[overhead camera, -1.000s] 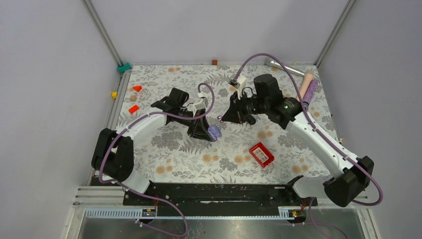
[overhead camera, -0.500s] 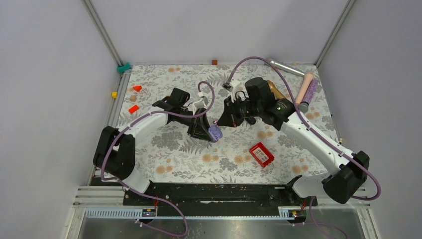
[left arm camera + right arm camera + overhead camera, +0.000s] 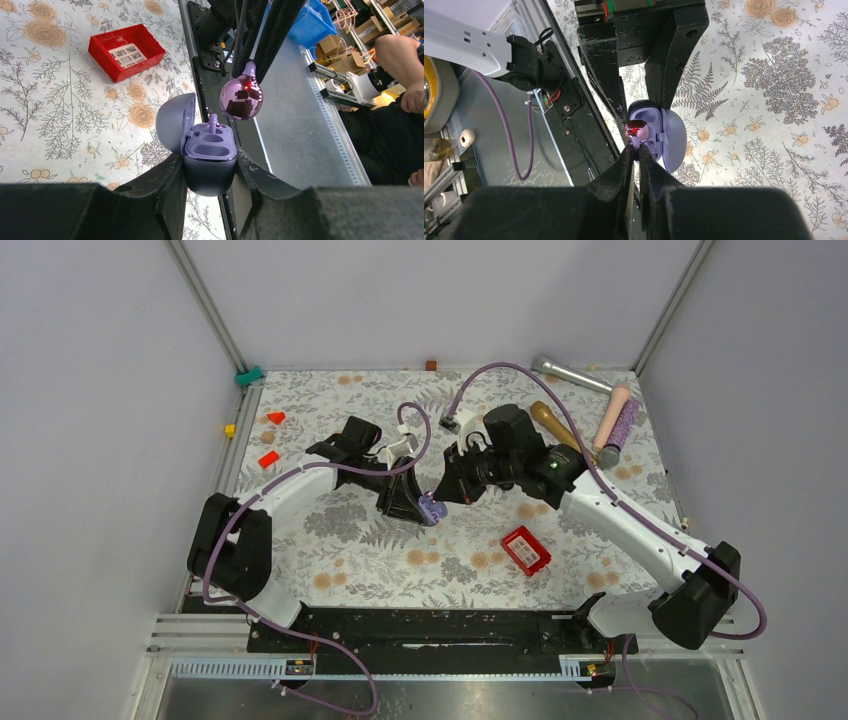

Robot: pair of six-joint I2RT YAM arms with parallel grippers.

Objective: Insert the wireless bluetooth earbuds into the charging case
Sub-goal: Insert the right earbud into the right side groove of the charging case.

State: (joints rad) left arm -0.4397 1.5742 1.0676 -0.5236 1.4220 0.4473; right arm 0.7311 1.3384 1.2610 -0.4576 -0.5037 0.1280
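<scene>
**Work surface.** The table (image 3: 330,565) is covered with a pale cloth printed with grey fern and orange flower motifs. A black mounting rail (image 3: 430,632) runs along its near edge and carries both arm bases.

**Enclosure.** Plain pale grey walls stand on the left, far and right sides. Aluminium posts (image 3: 205,302) rise from the two far corners.

**Left arm.** The left gripper (image 3: 412,500) is near the middle of the table. Its fingers are clamped on the body of the charging case (image 3: 210,152). The case is pale purple, and its lid is swung open toward the table side. A pale purple stem stands up in one slot.

**Right arm.** The right gripper (image 3: 638,150) is pinched together on the stem of a pale purple earbud (image 3: 241,97). The earbud hangs just above the open case. In the left wrist view it is not touching the case.

**Other items.**
- A red box (image 3: 526,549) lies between the table's middle and its near edge, on the right.
- Two red blocks (image 3: 268,458) lie near the left edge.
- A yellow block (image 3: 230,430) sits on the left edge.
- A teal clip (image 3: 248,375) sits at the far left corner.
- A silver cylinder (image 3: 570,374) and a pink-and-purple roller (image 3: 618,420) lie near the far right corner.
</scene>
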